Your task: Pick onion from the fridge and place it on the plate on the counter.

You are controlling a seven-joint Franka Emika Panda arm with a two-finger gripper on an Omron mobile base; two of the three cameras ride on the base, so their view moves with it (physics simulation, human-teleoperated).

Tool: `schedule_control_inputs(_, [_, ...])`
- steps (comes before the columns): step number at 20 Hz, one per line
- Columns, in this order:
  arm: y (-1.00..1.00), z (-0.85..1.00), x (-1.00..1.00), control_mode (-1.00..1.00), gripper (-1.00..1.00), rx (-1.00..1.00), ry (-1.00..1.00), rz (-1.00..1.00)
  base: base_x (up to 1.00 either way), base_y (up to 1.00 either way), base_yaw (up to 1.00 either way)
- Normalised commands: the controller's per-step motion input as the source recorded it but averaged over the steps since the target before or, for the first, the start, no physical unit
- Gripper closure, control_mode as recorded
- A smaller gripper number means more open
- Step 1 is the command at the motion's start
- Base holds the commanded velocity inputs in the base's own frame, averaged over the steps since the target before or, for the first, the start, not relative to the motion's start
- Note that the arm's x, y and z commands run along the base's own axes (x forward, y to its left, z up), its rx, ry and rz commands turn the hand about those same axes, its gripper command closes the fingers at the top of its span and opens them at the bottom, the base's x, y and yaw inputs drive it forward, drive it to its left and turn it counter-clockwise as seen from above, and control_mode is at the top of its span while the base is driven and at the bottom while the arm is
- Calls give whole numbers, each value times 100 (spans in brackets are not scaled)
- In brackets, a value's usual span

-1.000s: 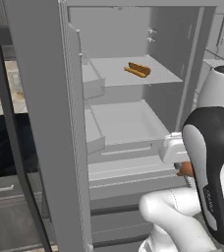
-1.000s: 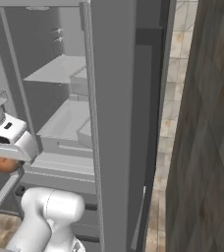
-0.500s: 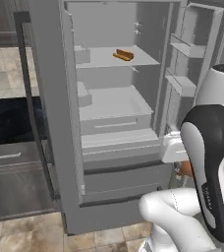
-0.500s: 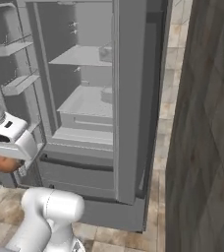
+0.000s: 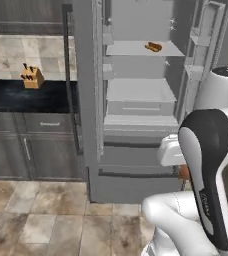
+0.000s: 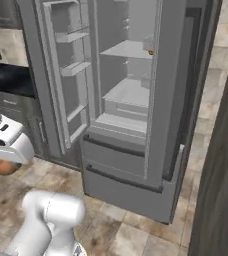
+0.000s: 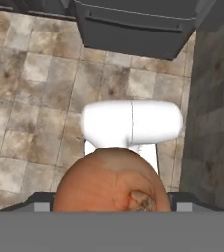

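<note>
Robot carrying an onion away from an open fridge.

The fridge (image 5: 136, 100) stands open, the black desk (image 5: 26, 95) to its left. The end effector (image 6: 5, 162) pinches the onion (image 7: 111, 179) low in front of the fridge. Judged mid-carry; next it must reach the desk's plate.
</note>
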Motion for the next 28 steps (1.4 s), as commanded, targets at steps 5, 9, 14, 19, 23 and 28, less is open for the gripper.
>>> schedule_control_inputs(5, [0, 0, 0, 100, 100, 0, 0, 0, -27, 8, 82])
schedule_control_inputs(9, [0, 0, 0, 100, 100, 0, 0, 0, 0, 22, 93])
schedule_control_inputs(14, [0, 0, 0, 100, 100, 0, 0, 0, 27, 11, 85])
schedule_control_inputs(19, [0, 0, 0, 100, 100, 0, 0, 0, 100, 1, 22])
schedule_control_inputs(23, [0, 0, 0, 100, 100, 0, 0, 0, 100, 0, 17])
schedule_control_inputs(28, [0, 0, 0, 100, 100, 0, 0, 0, 100, -8, 6])
